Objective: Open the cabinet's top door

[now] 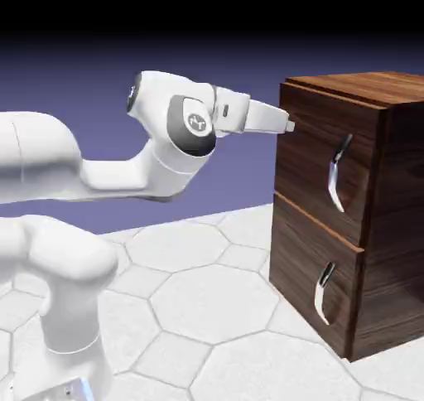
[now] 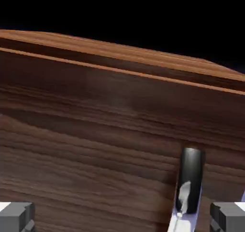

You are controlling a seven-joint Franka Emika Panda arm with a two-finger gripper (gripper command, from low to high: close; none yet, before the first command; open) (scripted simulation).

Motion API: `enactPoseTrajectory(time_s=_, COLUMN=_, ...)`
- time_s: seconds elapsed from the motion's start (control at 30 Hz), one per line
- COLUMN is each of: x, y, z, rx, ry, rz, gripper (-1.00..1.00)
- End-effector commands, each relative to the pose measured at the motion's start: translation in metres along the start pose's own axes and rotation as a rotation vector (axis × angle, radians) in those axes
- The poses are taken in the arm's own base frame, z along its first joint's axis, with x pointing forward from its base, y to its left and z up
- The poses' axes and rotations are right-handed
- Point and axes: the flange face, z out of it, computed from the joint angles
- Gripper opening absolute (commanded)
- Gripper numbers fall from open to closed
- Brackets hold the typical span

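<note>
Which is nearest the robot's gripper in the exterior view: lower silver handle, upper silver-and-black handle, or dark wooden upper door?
1. Dark wooden upper door, beside the fingertips.
2. Upper silver-and-black curved handle, door's right side.
3. Lower curved silver handle, bottom panel.

Crisp view, bright floor, black upper background.

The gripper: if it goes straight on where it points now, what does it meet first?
Probably the upper door's front, likely beside its curved handle; the remaining gap is hard to judge.

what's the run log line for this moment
top door: closed | pincer: open, empty | upper handle: ungrasped
</note>
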Motion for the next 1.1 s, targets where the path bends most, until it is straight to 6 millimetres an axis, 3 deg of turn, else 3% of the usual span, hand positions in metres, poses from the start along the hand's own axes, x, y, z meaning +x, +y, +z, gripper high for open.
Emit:
enactPoseTrajectory(time_s=0.0, x=0.001, y=0.004, z=0.001, rx=0.007, ry=0.011, rz=0.004, gripper=0.00)
enactPoseTrajectory(time_s=0.4, x=-0.008, y=0.060, z=0.031, rx=0.089, ry=0.121, rz=0.074, gripper=0.00)
enactPoseTrajectory(time_s=0.77, x=-0.050, y=0.105, z=0.088, rx=0.168, ry=0.187, rz=0.157, gripper=0.00)
enactPoseTrajectory(time_s=0.83, x=-0.054, y=0.107, z=0.092, rx=0.172, ry=0.190, rz=0.161, gripper=0.00)
enactPoseTrajectory(time_s=1.0, x=-0.044, y=0.099, z=0.140, rx=0.172, ry=0.190, rz=0.161, gripper=0.00)
enactPoseTrajectory(time_s=1.03, x=-0.044, y=0.099, z=0.140, rx=0.172, ry=0.190, rz=0.161, gripper=-1.00)
enactPoseTrajectory(time_s=1.07, x=-0.044, y=0.099, z=0.140, rx=0.172, ry=0.190, rz=0.161, gripper=-1.00)
